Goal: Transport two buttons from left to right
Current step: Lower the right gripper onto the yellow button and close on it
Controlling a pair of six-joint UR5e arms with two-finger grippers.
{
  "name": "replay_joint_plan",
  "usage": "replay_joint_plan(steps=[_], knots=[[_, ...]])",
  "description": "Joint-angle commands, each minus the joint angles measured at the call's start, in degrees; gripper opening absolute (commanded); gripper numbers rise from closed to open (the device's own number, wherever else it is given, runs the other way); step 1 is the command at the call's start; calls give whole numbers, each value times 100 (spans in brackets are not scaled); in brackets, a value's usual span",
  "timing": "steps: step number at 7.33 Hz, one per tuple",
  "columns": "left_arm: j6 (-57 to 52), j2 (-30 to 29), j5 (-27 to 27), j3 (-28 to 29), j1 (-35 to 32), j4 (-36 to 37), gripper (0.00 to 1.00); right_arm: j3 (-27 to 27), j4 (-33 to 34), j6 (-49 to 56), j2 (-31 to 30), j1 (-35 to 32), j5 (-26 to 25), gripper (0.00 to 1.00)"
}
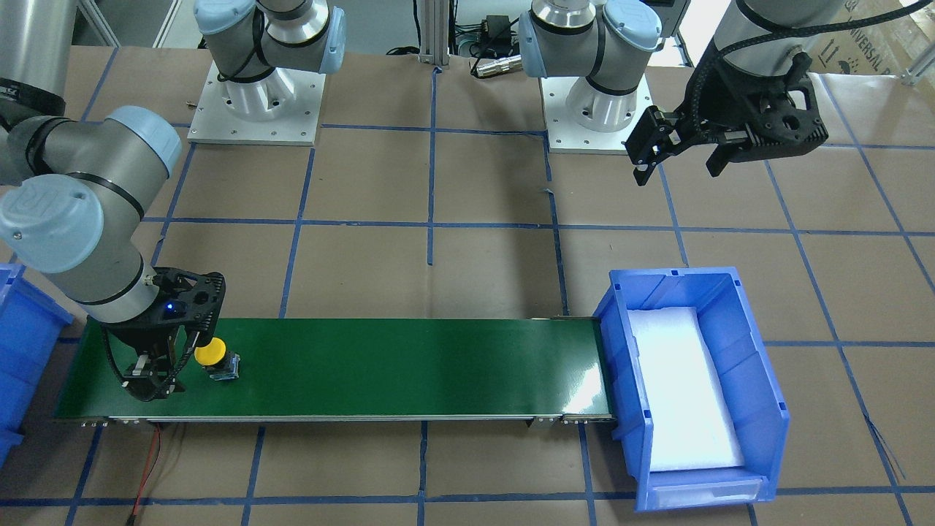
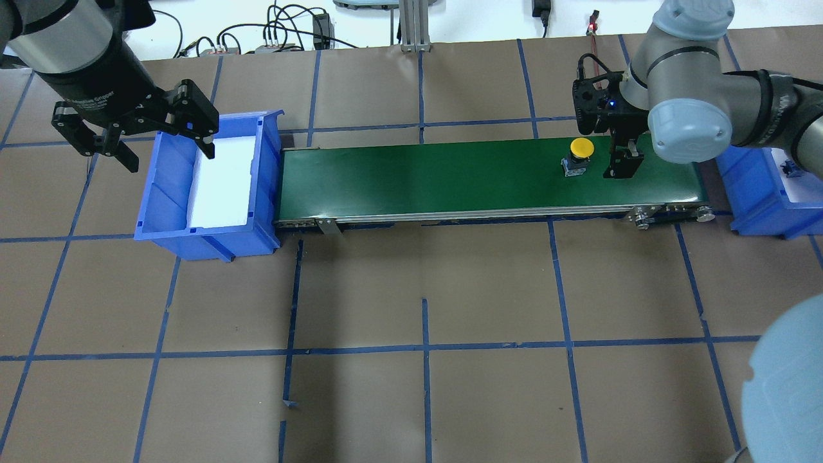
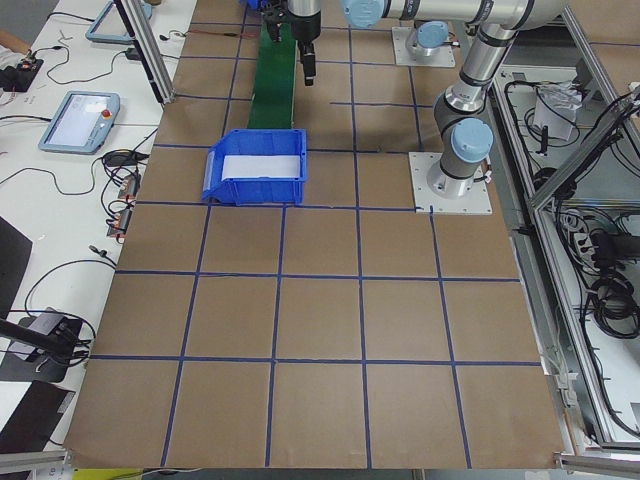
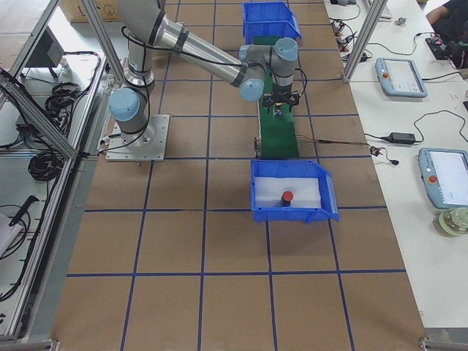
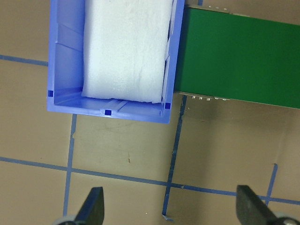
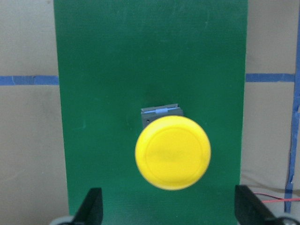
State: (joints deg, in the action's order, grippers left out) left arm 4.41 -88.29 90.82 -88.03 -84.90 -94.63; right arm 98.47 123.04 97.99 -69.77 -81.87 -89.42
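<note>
The yellow button point(image 1: 212, 354) stands on the green conveyor belt point(image 1: 402, 365) near its end on my right side, cap up on its dark base point(image 2: 575, 164). My right gripper point(image 1: 155, 380) hovers open just behind the button; in the right wrist view the yellow button point(image 6: 172, 152) lies ahead of the two fingers, untouched. The red button point(image 4: 287, 197) sits on white foam inside the blue bin point(image 4: 292, 216) beyond that belt end. At the belt's other end, my left gripper point(image 2: 168, 157) hangs open and holds nothing over the near wall of the other blue bin point(image 2: 161, 212).
The left-side bin point(image 1: 760, 380) holds only a white foam pad point(image 5: 126, 47). The right-side bin point(image 2: 765, 206) sits partly under my right arm. Both arm bases point(image 1: 256, 102) stand on the brown, blue-taped table behind the belt. Cables run along the far edge.
</note>
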Motion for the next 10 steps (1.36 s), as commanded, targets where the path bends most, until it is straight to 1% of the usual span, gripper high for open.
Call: replay_joint_plan(steps=[1,7,8,9,10], knots=[[-2,-4,-3,-3,0,-3,100,-4,1,-8,7,-4,-5,99],[-2,5,6,-3,0,-12,100,49,-25,10,16,-13,-23,98],[-2,5,6,-3,-9,-12,100,49,-17,18,16,-13,-14,93],[-2,5,6,-3,0,-12,100,49,-25,36,16,-13,-23,82],[-2,5,6,-3,-9,-12,100,40,-17,36,7,-13,-23,79]])
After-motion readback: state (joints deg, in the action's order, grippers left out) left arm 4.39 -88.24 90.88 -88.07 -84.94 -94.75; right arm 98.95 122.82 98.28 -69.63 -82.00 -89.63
